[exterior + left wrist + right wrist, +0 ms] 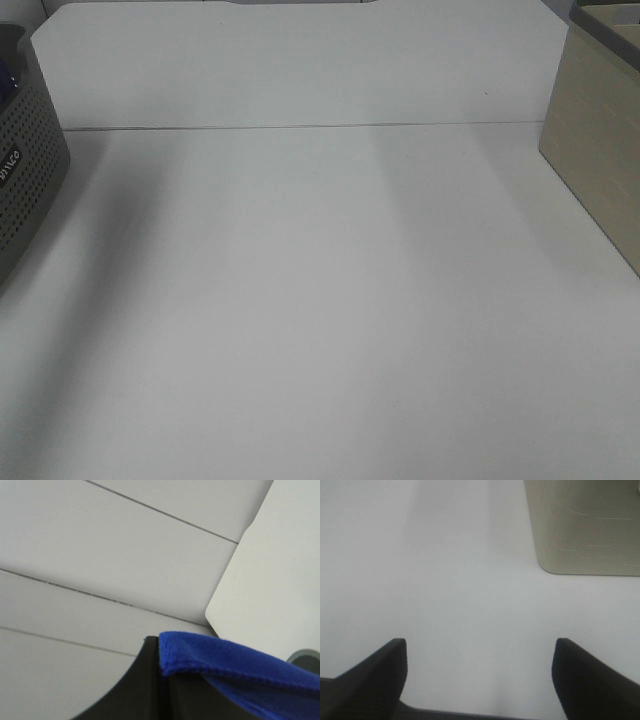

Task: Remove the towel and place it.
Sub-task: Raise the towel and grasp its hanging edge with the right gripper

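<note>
Grey perforated basket (25, 170) at my far left, left gripper (162, 690) with the blue towel (240, 665) lying against its dark finger, clamped or not I cannot tell, white table (320, 320), right gripper (480, 650) spread wide above it, beige box (600, 150) at right.

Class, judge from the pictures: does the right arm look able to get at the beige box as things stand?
Probably yes. The right gripper is open above the table, and nothing shows between its fingers and the beige box ahead of it.
</note>
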`<state>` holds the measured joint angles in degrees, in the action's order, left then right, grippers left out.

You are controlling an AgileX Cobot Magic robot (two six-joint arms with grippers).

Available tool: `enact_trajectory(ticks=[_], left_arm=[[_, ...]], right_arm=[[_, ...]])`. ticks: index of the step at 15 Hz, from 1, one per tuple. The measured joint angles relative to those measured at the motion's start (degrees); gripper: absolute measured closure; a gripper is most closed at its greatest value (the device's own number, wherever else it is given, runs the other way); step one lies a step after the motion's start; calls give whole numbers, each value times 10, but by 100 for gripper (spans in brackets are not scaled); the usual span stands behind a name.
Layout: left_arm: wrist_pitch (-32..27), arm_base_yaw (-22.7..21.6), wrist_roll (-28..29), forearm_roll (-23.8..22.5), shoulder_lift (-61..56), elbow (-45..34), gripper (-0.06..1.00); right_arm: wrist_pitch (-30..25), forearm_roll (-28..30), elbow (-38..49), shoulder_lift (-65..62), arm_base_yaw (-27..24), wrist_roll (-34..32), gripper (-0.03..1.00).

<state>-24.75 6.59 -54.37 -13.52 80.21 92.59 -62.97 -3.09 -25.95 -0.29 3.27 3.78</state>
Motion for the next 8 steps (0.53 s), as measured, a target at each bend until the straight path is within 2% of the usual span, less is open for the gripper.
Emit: enact_trajectory(ticks=[1, 3, 5, 8], left_arm=[[1, 9, 0, 0, 0, 0, 94], [-1, 65, 0, 0, 0, 0, 94], [-18, 96, 0, -1, 0, 0, 94], [-41, 120, 0, 0, 0, 0, 94]], right_arm=[[0, 0, 0, 0, 0, 0, 22], [0, 7, 0, 0, 0, -1, 22], [0, 16, 0, 0, 0, -1, 22], [1, 5, 0, 15, 0, -1, 24]])
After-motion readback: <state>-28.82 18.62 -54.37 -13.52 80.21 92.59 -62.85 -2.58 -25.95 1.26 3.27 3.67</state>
